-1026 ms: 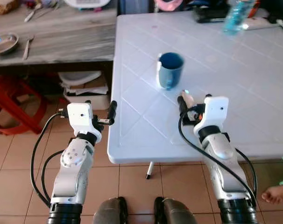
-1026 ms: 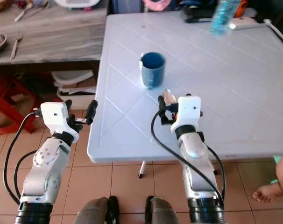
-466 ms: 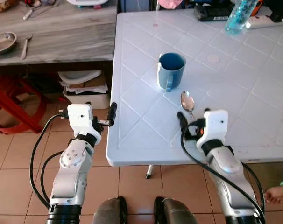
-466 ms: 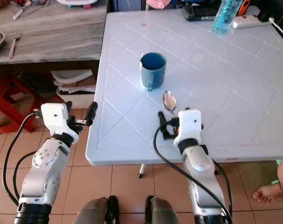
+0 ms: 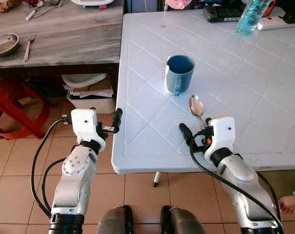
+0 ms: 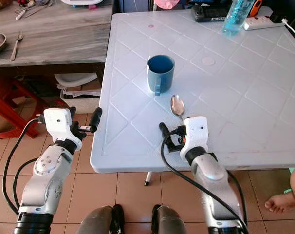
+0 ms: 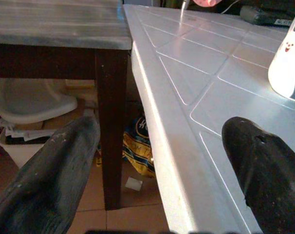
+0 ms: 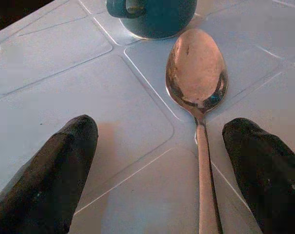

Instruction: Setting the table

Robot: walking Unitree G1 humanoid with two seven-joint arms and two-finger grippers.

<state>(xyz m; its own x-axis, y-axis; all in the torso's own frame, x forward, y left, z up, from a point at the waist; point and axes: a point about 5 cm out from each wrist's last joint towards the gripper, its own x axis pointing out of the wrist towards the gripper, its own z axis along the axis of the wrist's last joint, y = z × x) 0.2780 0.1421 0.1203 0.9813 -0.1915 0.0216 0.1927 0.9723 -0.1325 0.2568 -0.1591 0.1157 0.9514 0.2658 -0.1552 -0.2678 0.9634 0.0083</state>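
While the spoon lies free:
Spoon: flat near the desk's near edge, just behind the right end effector.
Mug: just beyond the spoon's bowl.
Right end effector: fingers wide apart, straddling the handle.
Left end effector: fingers spread, off the desk's left edge.
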